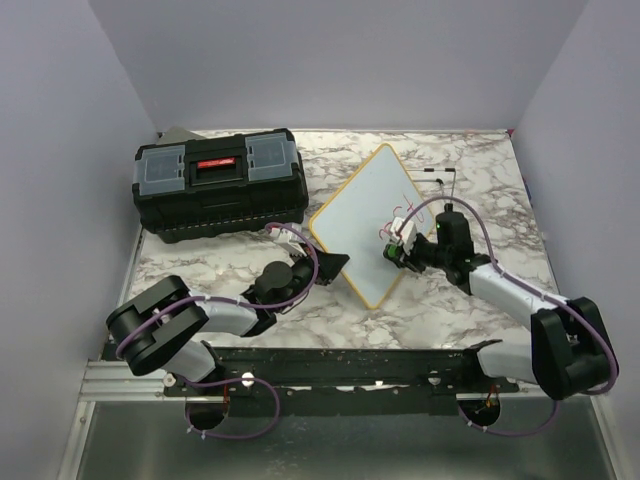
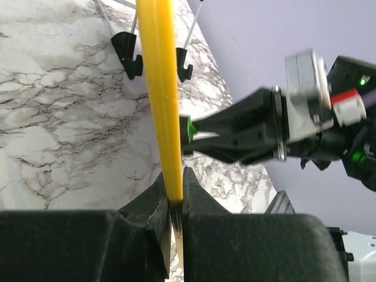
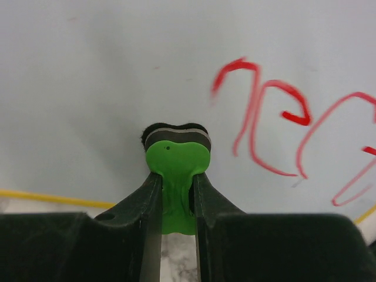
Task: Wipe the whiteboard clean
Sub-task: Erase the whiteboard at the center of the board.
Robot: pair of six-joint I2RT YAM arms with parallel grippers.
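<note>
The whiteboard (image 1: 362, 215) is clamped by its yellow frame between the left jaws. The right jaws grip a green eraser (image 3: 176, 155), its felt pressed on the board just ahead, with red writing (image 3: 258, 117) to their right. The board looks light, stiff and slick, so the frame seems the safest hold.

Yellow-framed whiteboard (image 1: 365, 215) bearing red handwriting (image 3: 258, 111)

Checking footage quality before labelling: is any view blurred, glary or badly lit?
Top external: even light, soft shadows, whiteboard sharp, no glare. Left wrist: the board's yellow frame and the right gripper look slightly soft. Right wrist: red handwriting and green eraser clear; board face bright, not blown out.
</note>
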